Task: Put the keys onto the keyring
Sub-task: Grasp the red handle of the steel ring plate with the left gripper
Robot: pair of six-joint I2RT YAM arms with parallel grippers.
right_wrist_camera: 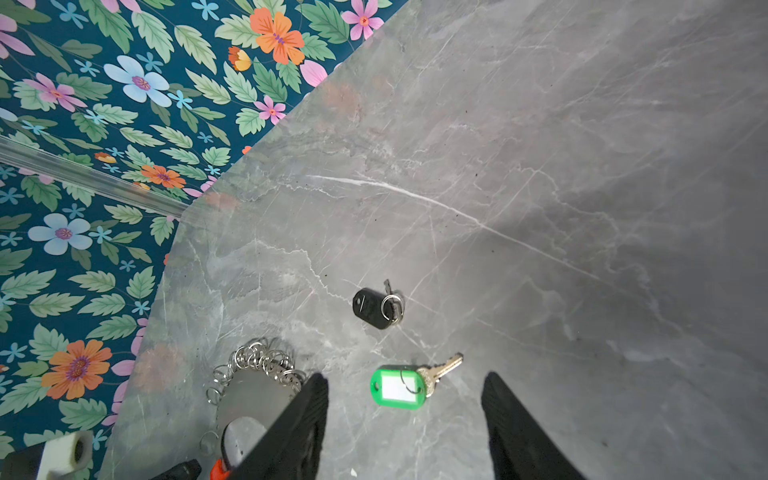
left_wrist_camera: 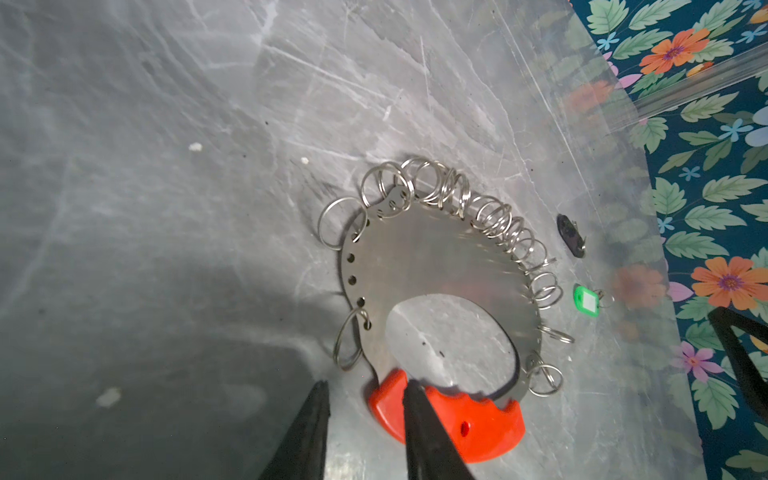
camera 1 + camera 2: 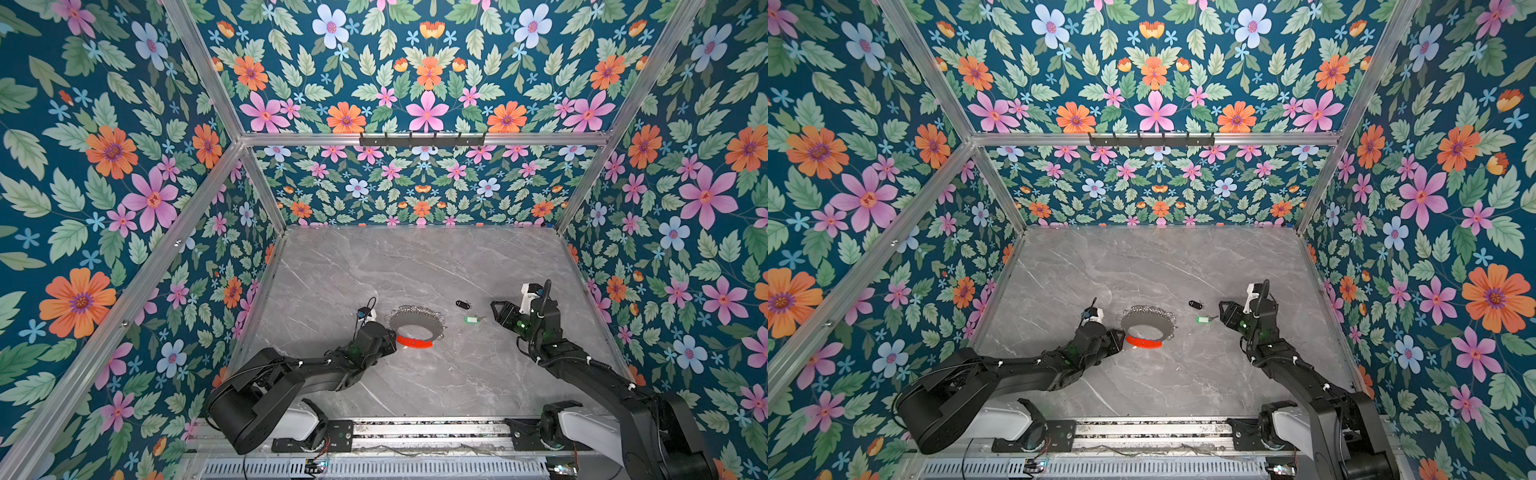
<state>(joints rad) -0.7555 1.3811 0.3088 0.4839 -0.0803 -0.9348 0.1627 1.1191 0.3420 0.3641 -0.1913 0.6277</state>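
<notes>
At the near edge, two black arms reach in over the grey marbled tabletop [image 3: 415,266]. The left gripper [image 2: 365,384] sits low at the keyring [image 2: 436,257], a large flat grey metal hoop with a red-orange plastic arc and a fringe of small silver split rings. It lies flat, left of the table's middle. The left wrist view best shows this gripper's jaws. They are apart, one finger crossing the arc's end and the other clear of it. In both top views the gripper's own body hides them.

The right gripper [image 1: 405,376] hovers on the right, jaws wide with nothing between them. Just ahead of its tips the right wrist view shows the green-tagged key [image 1: 399,387], a small metal key on a green plastic tag with a white label. Farther on lies the black-fob key [image 1: 370,307], a small key on a black oval fob. Both lie loose, right of the keyring and apart from it. In the top views they are mere specks.

On the far frame bar, a black hook rail [image 3: 422,140] hangs against floral walls.
</notes>
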